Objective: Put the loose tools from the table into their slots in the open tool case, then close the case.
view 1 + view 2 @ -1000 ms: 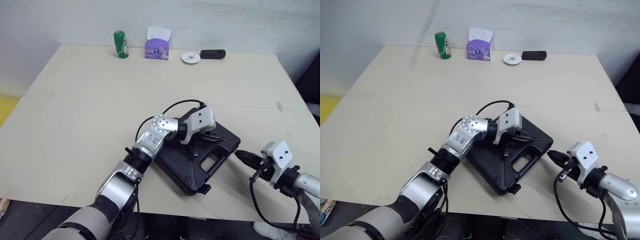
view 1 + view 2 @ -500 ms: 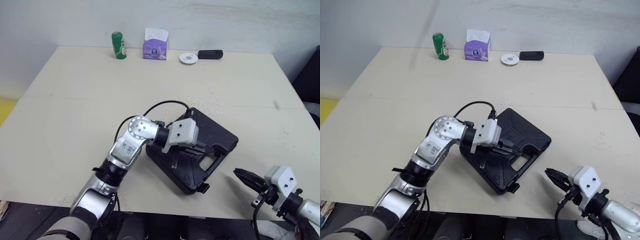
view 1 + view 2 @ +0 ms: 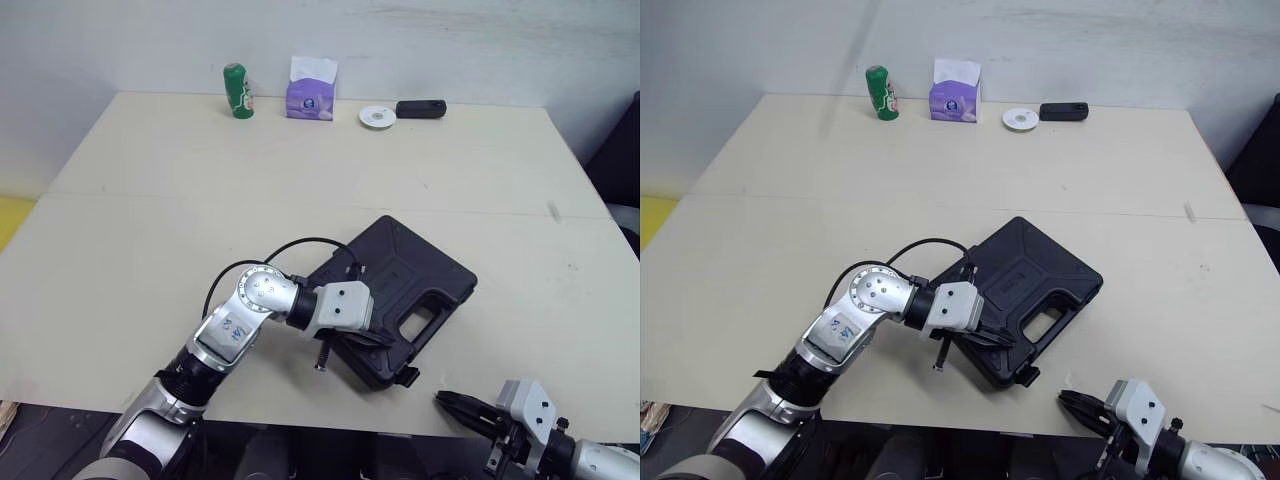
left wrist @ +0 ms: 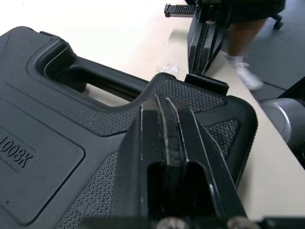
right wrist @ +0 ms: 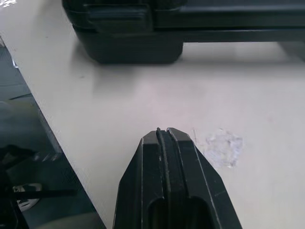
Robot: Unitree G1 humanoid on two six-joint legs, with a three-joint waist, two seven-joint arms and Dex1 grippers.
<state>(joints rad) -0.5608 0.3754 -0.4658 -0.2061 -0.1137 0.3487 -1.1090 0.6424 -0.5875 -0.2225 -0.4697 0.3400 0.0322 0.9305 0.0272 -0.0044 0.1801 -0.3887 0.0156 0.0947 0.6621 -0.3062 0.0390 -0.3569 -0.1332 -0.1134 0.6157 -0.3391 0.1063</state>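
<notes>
A: Which step is being worked on right now?
B: The last one, it is being guessed: the closing. The black tool case (image 3: 400, 295) is lying on the surface (image 3: 180, 200) near the front edge, and its lid is being seen down flat on the bottom half

A: Where is the left gripper being held?
B: The left gripper (image 4: 165, 101) is being held over the near corner of the case. Its two fingers are being pressed together, with nothing between them. Whether the lid is being touched cannot be told

A: And the right gripper?
B: The right gripper (image 5: 164, 132) is being held low by the front edge of the surface, near the case but apart from it. Its fingers are being pressed together too, and nothing is being pinched

A: What is being called for next?
B: The little latch (image 4: 206, 82) on the front wall of the case is being looked at. Whether it is snapped cannot be told. If it is loose, a push on it is being called for, with the lid being held down so the case is not being shoved off the edge

A: What about the things far away?
B: The green can (image 3: 235, 90), the purple tissue box (image 3: 311, 88), the white disc (image 3: 377, 117) and the small black box (image 3: 421, 108) are sitting at the back edge, well apart from the case. They are being judged as no part of the job
</notes>
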